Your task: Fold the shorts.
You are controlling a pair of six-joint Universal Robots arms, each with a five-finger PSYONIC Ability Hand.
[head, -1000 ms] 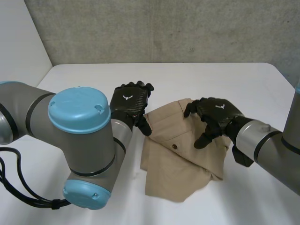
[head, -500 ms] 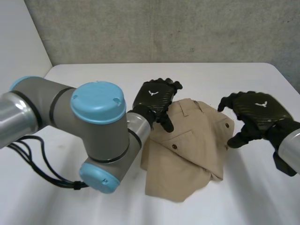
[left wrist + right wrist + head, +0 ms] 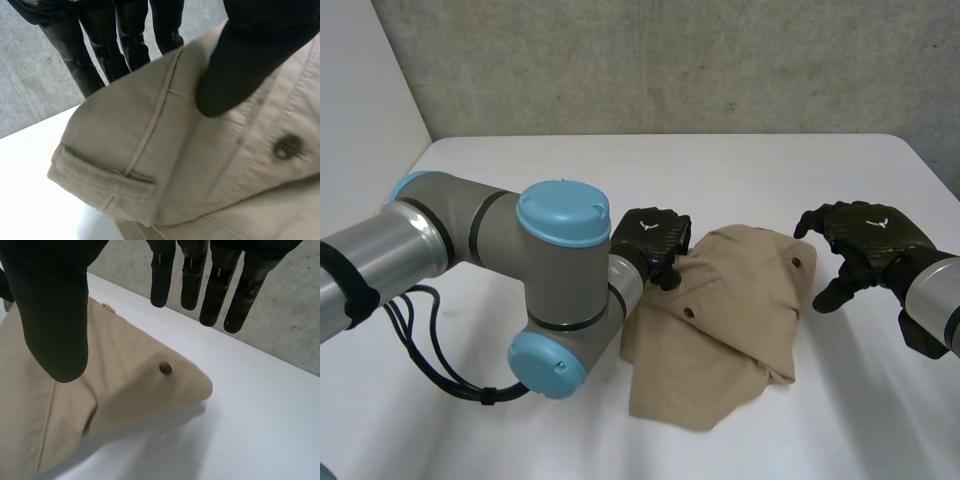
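Note:
The tan shorts (image 3: 720,330) lie folded in the middle of the white table (image 3: 770,170), buttons facing up. My left hand (image 3: 655,245) sits at their far left edge. In the left wrist view its thumb (image 3: 240,65) presses onto the waistband of the shorts (image 3: 125,135) while its fingers (image 3: 125,40) reach behind the raised cloth, so the edge is pinched. My right hand (image 3: 865,245) hovers open just right of the shorts, off the cloth. In its wrist view, straight fingers (image 3: 215,285) hang above a buttoned corner of the shorts (image 3: 125,385).
My left arm's elbow (image 3: 555,290) bulks over the table's front left, next to the shorts. A grey wall (image 3: 670,60) runs behind the table and a white wall (image 3: 360,90) stands at the left. Bare tabletop lies beyond the shorts.
My left hand moved right onto the shorts' far left edge and closed on it. My right hand lifted off the shorts and drew away to the right, its fingers still open.

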